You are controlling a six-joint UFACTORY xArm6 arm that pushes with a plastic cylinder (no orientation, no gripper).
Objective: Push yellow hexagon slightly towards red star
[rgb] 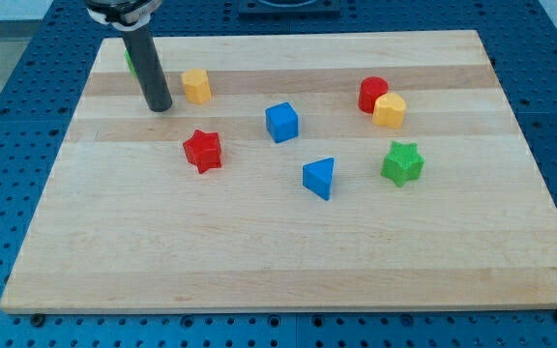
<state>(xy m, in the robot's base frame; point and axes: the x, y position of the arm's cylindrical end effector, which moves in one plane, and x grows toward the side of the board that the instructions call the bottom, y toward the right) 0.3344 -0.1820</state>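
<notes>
Camera view shows the yellow hexagon [196, 85] near the tabletop's [278, 261] upper left, with the red star [203, 151] below it and bare wood between them. My tip [159, 106] rests just left of the hexagon, apart from it, the rod nearly upright. A green block [130, 60] peeks from behind the rod. This tool has nothing to clench. A blue cube [281, 122] sits to the right.

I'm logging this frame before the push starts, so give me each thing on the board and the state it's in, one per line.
my tip: on the board, left of the yellow hexagon, apart from it.
yellow hexagon: free, up-left of the red star.
red star: free.
blue cube: free.
blue triangle: free.
green star: free.
red cylinder: touching the yellow block.
yellow block: against the red cylinder.
green block: mostly hidden behind the rod.
</notes>
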